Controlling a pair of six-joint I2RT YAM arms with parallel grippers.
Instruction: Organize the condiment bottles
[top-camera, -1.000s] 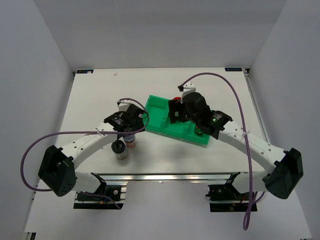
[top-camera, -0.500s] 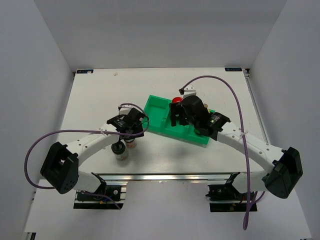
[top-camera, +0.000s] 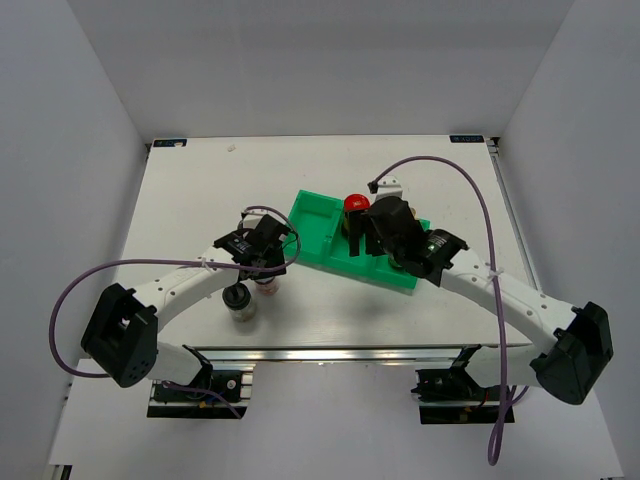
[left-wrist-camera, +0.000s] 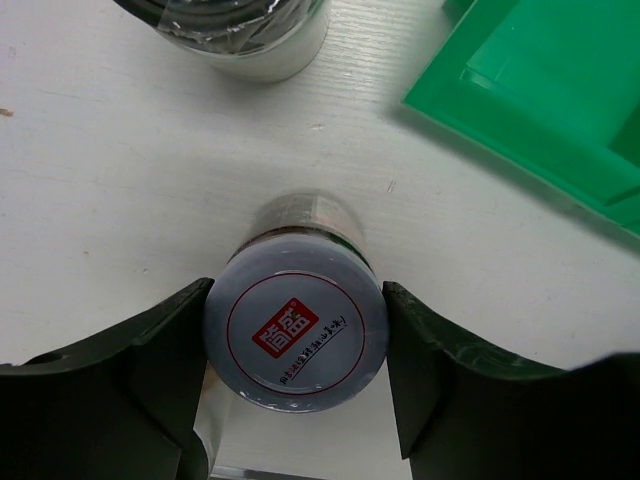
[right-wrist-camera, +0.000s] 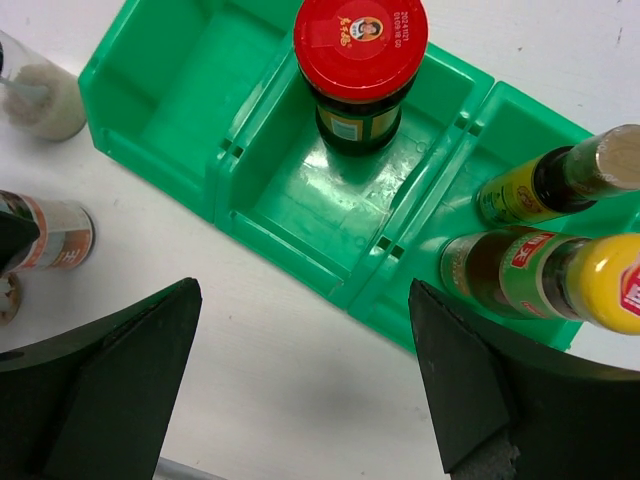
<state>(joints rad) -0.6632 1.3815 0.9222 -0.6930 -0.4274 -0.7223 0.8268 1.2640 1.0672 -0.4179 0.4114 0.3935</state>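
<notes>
Silver-lidded jar (left-wrist-camera: 296, 345) stands upright on the white counter (top-camera: 200, 190), just off the near left corner of a green tray (right-wrist-camera: 160, 150). The left pincer (left-wrist-camera: 297, 292) has it by the lid, its two fingers (left-wrist-camera: 150, 370) pressed against opposite sides. Whether the jar's base rests on the counter cannot be told.

Inside the three-part tray, a red-lidded jar (right-wrist-camera: 360, 40) occupies the far end of the middle compartment. Two slim sauce bottles share the right compartment: a yellow-capped bottle (right-wrist-camera: 560, 278), its cap cut off by the edge of the right wrist view, stands nearer, and a pale-capped bottle (right-wrist-camera: 555, 178) stands just behind it. The right pincer (right-wrist-camera: 300, 295) hovers above the tray's near wall, spread wide and holding nothing.

A black-capped shaker (top-camera: 239, 299) stands on the counter just beside the gripped jar, on the side toward the arms' bases. A second shaker (right-wrist-camera: 40, 95), holding pale grains, stands beside the tray's left wall. It is cropped in both wrist views and hidden beneath the left arm from overhead. The sauce bottles' labels are too small to read.
</notes>
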